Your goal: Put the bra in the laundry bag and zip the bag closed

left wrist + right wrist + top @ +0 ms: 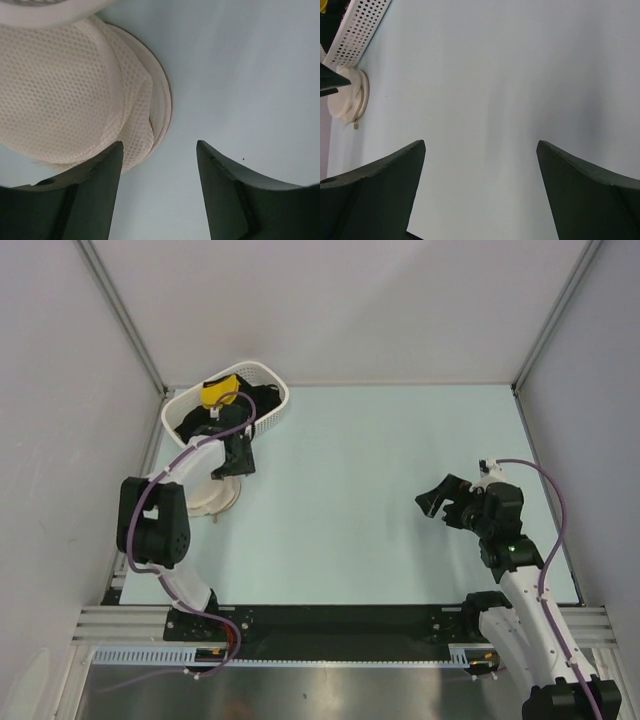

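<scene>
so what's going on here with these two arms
Two robot arms are set up to bag laundry, and nothing is picked up yet. The yellow bra lies in the white basket at the far left, beside dark garments. The left hand is open and empty, right next to the mesh laundry bag on the table. The right hand is open too, above the table's right side.

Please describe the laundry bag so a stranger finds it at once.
At the table's far left corner stands a white slotted basket. Just on its near side lies the laundry bag. It is a round cream mesh pod, not hard plastic.
</scene>
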Robot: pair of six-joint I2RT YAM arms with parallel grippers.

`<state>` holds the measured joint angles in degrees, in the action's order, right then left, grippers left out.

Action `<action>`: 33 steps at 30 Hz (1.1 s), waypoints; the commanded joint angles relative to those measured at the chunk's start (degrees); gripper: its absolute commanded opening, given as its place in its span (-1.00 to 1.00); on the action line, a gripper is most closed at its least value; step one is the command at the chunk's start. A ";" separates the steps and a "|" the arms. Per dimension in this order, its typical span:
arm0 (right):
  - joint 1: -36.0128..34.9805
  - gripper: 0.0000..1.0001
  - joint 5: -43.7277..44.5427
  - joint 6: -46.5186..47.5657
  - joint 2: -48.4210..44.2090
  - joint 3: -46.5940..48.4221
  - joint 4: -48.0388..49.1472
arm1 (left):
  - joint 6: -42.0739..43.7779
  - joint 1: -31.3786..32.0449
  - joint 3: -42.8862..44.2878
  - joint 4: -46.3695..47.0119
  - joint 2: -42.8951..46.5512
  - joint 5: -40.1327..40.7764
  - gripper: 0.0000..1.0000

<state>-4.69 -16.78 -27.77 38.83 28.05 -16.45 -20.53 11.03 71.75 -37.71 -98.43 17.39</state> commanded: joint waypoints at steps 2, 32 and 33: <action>-0.23 0.99 -2.03 -0.18 -2.35 2.09 -0.08 | -2.39 -0.65 0.15 -0.43 -1.58 3.96 0.33; -6.55 1.00 -9.67 -1.94 0.45 0.07 6.15 | -5.13 11.79 -17.68 8.06 38.89 -29.19 -1.00; -7.08 0.99 -11.16 -2.29 1.07 -0.54 7.03 | -5.48 13.56 -19.17 9.92 40.15 -31.17 -1.00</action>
<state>-9.30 -23.14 -29.89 38.04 27.99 -15.42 -25.91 16.67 57.08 -35.97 -65.58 4.89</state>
